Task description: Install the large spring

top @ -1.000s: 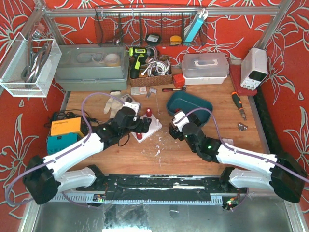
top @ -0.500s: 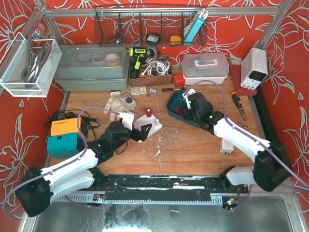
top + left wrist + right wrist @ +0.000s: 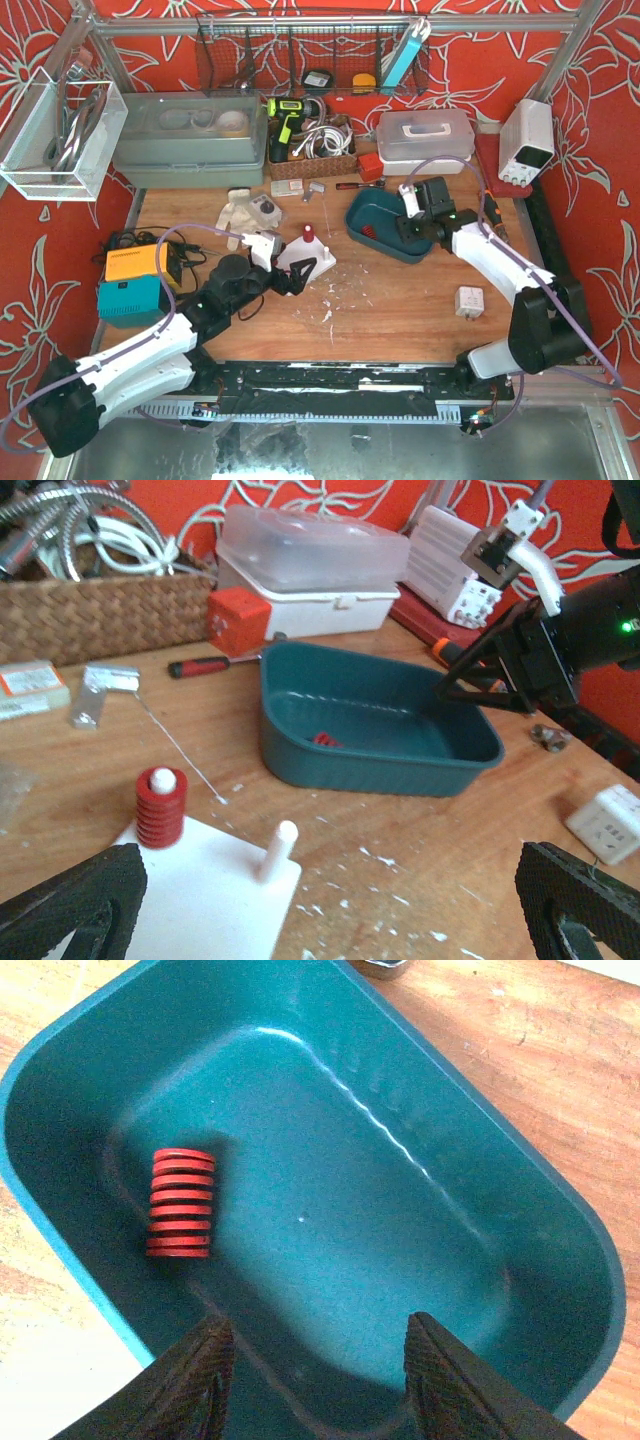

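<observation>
Right wrist: R tool (image 3: 317,1326) moved over teal bin (image 3: 560,1220), apart, spring (image 3: 180,1203) loose; L tool (image 3: 330,865) apart

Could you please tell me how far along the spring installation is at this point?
Done: one red spring sits on a peg of the white plate. In hand: nothing gripped; the right gripper hangs open over the teal bin, where a loose red spring lies; the left gripper is open by the plate. Left: probably lifting that spring and seating it on the bare peg.
</observation>
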Motion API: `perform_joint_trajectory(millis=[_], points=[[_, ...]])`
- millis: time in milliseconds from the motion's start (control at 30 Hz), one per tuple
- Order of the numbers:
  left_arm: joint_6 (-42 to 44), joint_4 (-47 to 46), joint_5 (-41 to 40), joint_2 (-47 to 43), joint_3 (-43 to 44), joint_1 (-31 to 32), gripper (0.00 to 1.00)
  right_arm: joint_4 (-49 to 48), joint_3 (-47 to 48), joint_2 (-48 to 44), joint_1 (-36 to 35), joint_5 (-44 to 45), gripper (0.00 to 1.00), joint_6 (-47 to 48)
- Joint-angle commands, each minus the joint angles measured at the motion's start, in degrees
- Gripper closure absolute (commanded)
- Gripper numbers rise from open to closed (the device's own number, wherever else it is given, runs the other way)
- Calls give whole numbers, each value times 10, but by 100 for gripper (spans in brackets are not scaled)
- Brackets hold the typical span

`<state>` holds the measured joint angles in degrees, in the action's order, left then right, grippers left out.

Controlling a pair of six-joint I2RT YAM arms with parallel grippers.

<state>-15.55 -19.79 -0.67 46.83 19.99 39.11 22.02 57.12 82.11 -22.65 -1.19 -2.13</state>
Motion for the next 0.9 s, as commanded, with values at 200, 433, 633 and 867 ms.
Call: perform_joint_trajectory(millis=[200,433,633,867], points=[[-87,225,89,-14,96,3,0,22,14,-45,25,-72,49,-61],[-76,288,91,-22,137,3,0,56,76,42,25,-74,48,-43],[-115,258,134,-5,136,3,0,85,113,95,25,-22,47,-29],[-231,386,109,5,210,3,0,133,145,141,25,-63,46,-15]])
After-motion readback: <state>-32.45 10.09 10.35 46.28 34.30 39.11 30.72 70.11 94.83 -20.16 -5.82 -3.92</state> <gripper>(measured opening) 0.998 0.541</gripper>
